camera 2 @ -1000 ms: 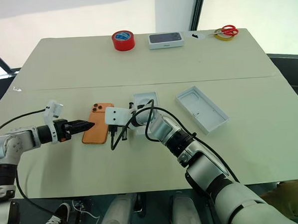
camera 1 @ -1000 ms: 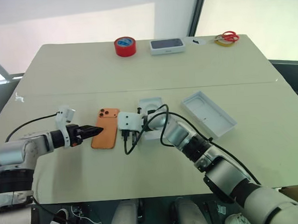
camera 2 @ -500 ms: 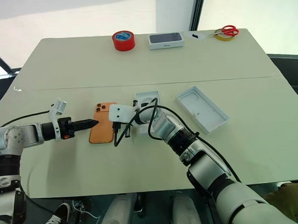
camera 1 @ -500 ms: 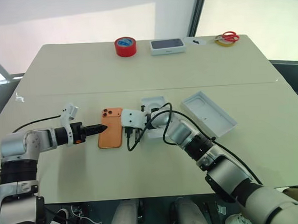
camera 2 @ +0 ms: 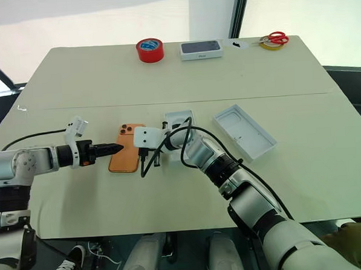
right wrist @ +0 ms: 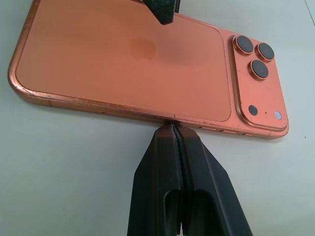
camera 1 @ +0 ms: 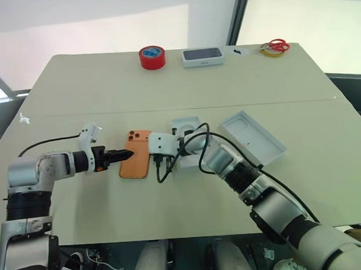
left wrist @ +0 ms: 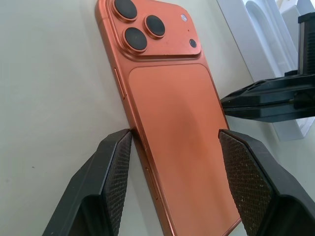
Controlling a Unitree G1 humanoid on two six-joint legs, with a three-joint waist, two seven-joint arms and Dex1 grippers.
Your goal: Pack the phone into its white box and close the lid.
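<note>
Here, head view: the phone (camera 1: 135, 162) lies back-up, long axis across both hands, between left gripper (camera 1: 128, 154) and right gripper (camera 1: 156, 160); left wrist view: parted fingers (left wrist: 114, 183) reach over its near long edge, not yet gripping; right wrist view: pinched-shut tips touch its long edge.

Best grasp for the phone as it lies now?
Probably the long edges near mid-length. The phone lies flat, back up, so its thin sides are the only purchase. The part-open left gripper only reaches over one long edge; the shut right gripper braces the opposite long edge.
</note>
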